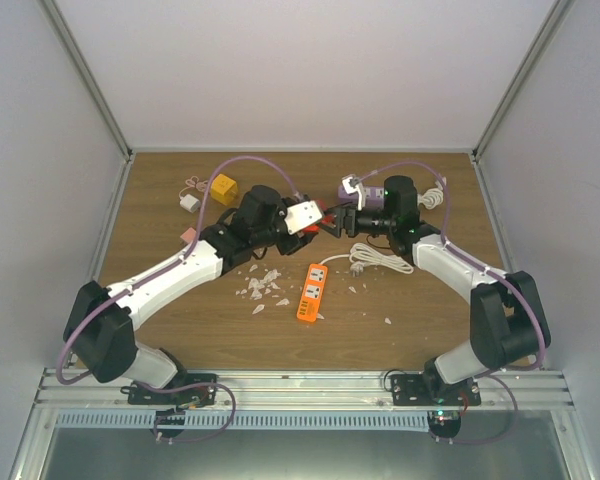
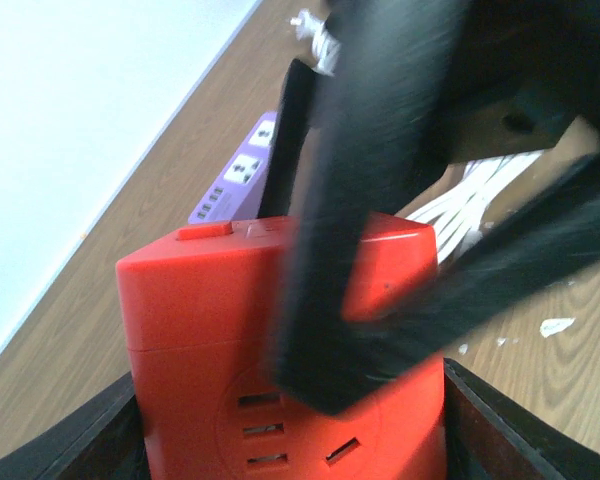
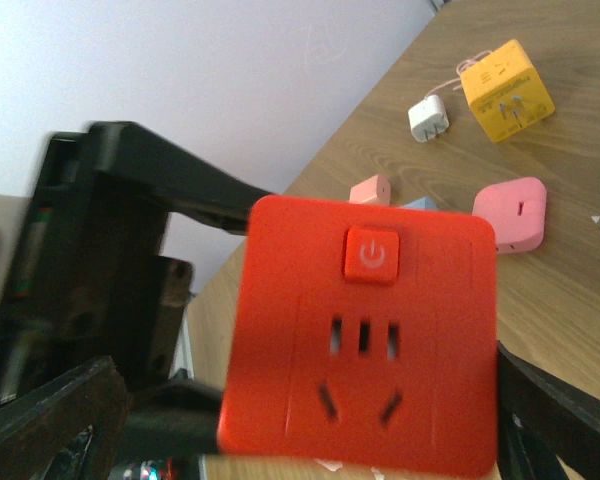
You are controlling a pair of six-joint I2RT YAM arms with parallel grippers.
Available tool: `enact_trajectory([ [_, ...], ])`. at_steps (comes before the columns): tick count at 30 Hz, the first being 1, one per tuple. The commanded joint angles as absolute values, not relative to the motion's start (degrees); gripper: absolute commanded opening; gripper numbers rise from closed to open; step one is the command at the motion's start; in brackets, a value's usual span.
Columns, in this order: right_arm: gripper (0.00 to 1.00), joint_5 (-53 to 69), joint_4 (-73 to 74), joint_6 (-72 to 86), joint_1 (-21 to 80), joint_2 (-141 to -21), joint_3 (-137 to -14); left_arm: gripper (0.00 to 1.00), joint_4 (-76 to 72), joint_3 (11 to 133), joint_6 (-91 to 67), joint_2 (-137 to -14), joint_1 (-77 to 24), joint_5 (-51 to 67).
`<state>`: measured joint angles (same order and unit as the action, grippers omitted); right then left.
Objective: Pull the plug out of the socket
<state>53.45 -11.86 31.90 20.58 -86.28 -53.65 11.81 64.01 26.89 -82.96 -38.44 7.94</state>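
Top external: red socket (image 1: 327,212) aloft over table (image 1: 180,330) centre

Left gripper (image 2: 290,430) clamps it on two sides. Near-cubic, no clear long axis; power-button face points rightward at right gripper (image 3: 300,440), whose jaws stand spread, flanking it without clear contact.

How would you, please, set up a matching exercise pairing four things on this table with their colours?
Things:
1. socket
2. centre strip
3. far-left cube
4. cable

Colours:
A. white
B. red
C. yellow
D. orange

Pairs: 1-B, 2-D, 3-C, 4-A
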Motion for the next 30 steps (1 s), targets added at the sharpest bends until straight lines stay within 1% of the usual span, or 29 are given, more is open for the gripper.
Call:
enact_trajectory([
  [1,0.99,56.4,-7.9,25.9,20.6,-86.7,-56.6,0.31,13.6,61.9,26.6,-80.2,-33.6,11.3],
  [6,1.0,56.1,-3.9,20.2,19.8,-86.9,-57.8,0.29,19.4,59.1,29.1,-77.0,-27.9,15.7],
  [14,1.0,57.0,8.9,5.1,19.7,-88.9,-62.3,0.3,33.6,55.9,37.8,-74.0,-15.9,21.7],
  [17,1.0,58.4,10.9,2.0,19.8,-89.3,-62.8,0.3,40.3,56.0,42.9,-74.8,-11.0,21.9],
  [21,1.0,59.4,13.7,-1.9,19.7,-89.6,-63.6,0.3,45.4,54.2,47.6,-76.1,-3.1,20.8],
  [26,1.0,59.5,22.6,-10.6,19.7,-92.4,-67.7,0.32,47.0,53.2,50.8,-79.6,5.3,17.9],
  [30,1.0,57.4,26.5,-16.1,19.9,-93.2,-68.9,0.32,46.0,53.5,52.0,-82.1,9.7,16.7],
])
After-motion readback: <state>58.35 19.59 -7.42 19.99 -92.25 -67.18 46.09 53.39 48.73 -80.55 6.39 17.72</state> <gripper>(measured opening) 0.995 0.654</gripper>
